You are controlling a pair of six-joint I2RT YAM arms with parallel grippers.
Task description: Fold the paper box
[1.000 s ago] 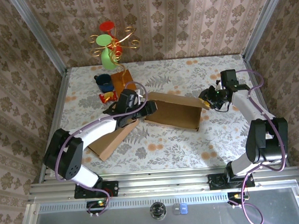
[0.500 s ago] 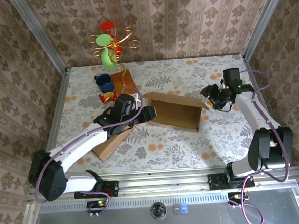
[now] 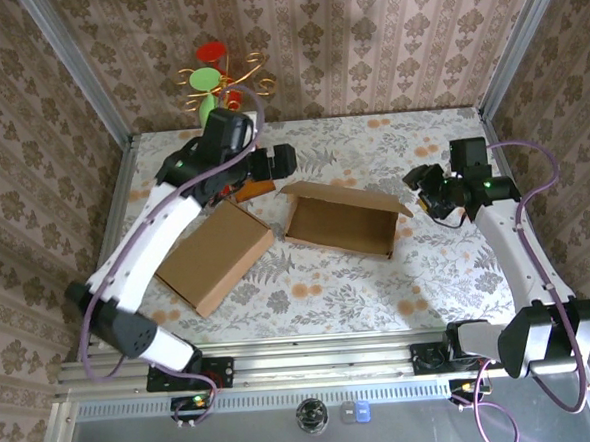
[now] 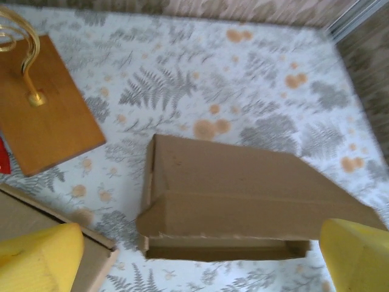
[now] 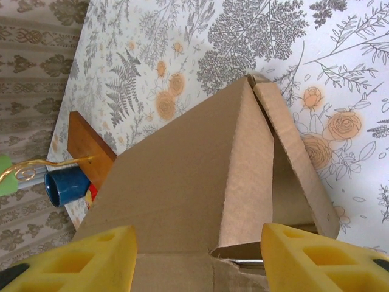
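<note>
Box (image 3: pixel 340 223) mid-table (image 3: pixel 428 273). L gripper (image 3: pixel 277 162) wide apart, empty, near far-left corner. R gripper (image 3: pixel 423 191) apart, just beside box's right end.

- A brown paper box (image 3: pixel 340 223) is seen partly erected near the middle of the tabletop (image 3: pixel 380 296), its long side running left to right and slightly skewed.
- Its walls are raised, its top is left open, and its plain brown inside is exposed from above.
- At its right end a flap (image 5: pixel 292 158) is left unfolded and leaning outward, so that a triangular gap is formed.
- A second, flat cardboard piece (image 3: pixel 215 256) is laid to the left, turned diagonally.
- Its right corner is placed just beside the box's left end, with a narrow strip of tabletop seen between them.
</note>
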